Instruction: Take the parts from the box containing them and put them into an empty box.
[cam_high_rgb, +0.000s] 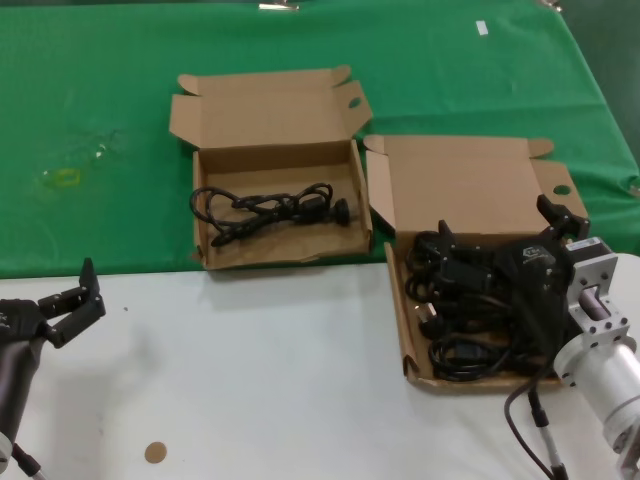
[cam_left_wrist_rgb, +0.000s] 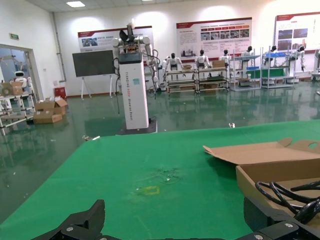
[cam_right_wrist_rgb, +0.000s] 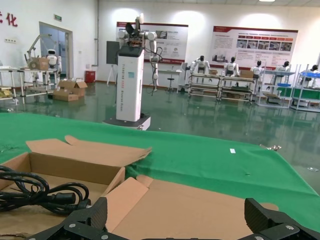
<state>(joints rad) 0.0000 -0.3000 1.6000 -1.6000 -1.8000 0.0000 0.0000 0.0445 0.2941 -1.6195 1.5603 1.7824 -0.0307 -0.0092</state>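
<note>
Cables (cam_high_rgb: 470, 330) fill the wide box (cam_high_rgb: 455, 180) on my right, where my right tool (cam_high_rgb: 500, 235) hangs open above them. One cable (cam_high_rgb: 270, 208) lies in the left box (cam_high_rgb: 262, 108). My left tool (cam_high_rgb: 72, 298) waits open over the desk (cam_high_rgb: 260, 380).

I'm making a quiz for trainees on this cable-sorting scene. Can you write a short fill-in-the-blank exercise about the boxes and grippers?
1. The right gripper hovers with open jaws over the ____ box, which is full of black cables.
2. The left box holds ____ black cable.
3. The left gripper waits over the ____ tabletop.
4. Both boxes have their lids ____.

Missing words: right; one; white; open
</note>
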